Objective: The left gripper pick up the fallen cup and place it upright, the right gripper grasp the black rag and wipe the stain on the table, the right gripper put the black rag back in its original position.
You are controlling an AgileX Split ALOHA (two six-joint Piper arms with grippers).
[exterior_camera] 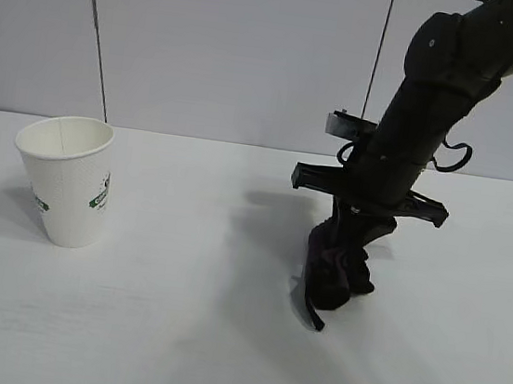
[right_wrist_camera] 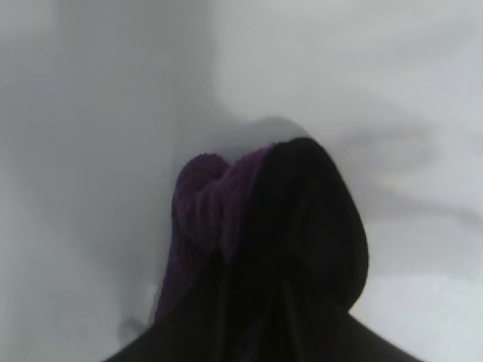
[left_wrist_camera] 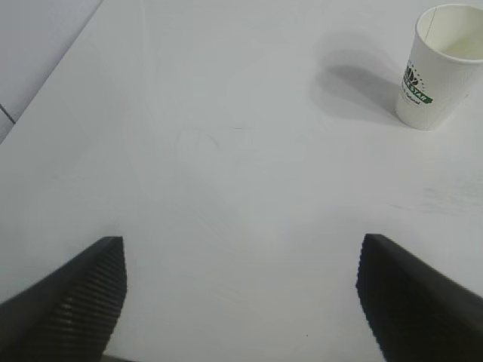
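Right gripper (exterior_camera: 341, 263), pointing steeply down, clenched on the black rag (exterior_camera: 328, 278) pressed to the table (exterior_camera: 174, 332) for wiping; no stain visible. Cup (exterior_camera: 66, 178) upright at nine o'clock. Left gripper (left_wrist_camera: 241, 294) spread, empty, idle.

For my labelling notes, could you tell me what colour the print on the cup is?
Green, on the white cup; it shows best in the left wrist view.
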